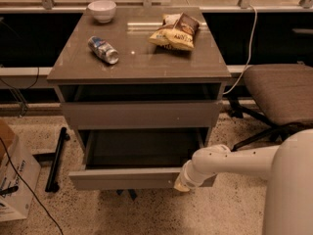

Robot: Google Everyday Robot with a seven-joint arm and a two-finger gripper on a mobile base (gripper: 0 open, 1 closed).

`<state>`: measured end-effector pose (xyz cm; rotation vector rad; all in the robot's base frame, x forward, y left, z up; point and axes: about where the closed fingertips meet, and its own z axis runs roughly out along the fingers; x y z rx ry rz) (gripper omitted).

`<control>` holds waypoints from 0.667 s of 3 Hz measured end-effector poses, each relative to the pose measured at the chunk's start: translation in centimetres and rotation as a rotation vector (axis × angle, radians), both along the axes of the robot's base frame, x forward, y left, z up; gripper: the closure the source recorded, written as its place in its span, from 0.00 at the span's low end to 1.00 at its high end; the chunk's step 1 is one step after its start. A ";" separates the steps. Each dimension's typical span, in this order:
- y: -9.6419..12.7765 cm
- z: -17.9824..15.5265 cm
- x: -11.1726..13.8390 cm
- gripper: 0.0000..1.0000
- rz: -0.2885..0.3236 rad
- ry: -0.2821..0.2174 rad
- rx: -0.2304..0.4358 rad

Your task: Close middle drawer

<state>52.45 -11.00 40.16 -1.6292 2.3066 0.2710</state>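
- The gripper [181, 183], at the tip of a white robot arm [230, 161], presses against the front panel of the middle drawer [122, 178] near its right end; it is closed.
- The middle drawer is pulled out of the grey cabinet [142, 114], its inside in shadow.
- On the cabinet top, a white bowl [102, 10] sits at the back left corner, a crushed can [103, 49] lies near the left edge, and chip bags [176, 32] lie toward the back right.
- An office chair [281, 89] stands to the right, a cardboard box [14, 180] to the left.
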 end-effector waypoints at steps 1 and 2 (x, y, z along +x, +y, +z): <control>-0.2 -0.1 1.6 1.00 -0.005 -0.036 0.007; -0.8 0.2 4.8 1.00 -0.017 -0.111 0.013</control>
